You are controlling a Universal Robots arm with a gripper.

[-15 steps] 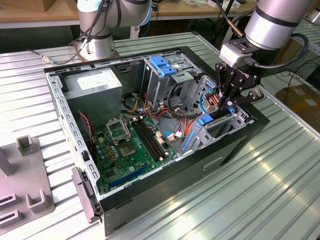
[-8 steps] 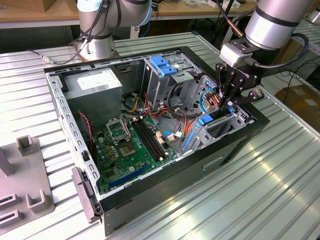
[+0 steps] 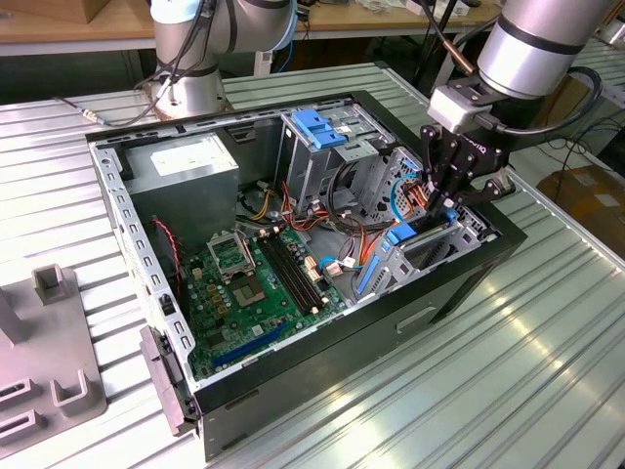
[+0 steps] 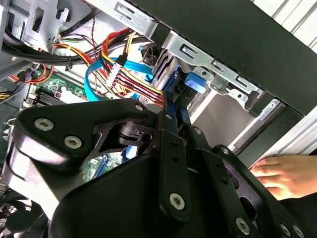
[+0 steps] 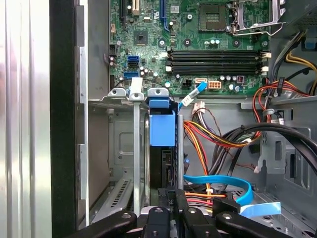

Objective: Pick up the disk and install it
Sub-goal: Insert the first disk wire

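Your gripper (image 3: 444, 200) had its fingers pinched nearly closed on the edge of the disk (image 5: 162, 148). The disk stood on edge, partly slid into the drive bay (image 5: 119, 148) just beyond the fingertips. Seating it remained, I judge.

One disk (image 5: 162, 128), one computer case (image 3: 410, 293), one hand (image 4: 285, 174).

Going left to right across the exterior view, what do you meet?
Grey fixture block → power-supply box → motherboard → blue bracket on the drive cage → the disk's blue tab → the pincer.
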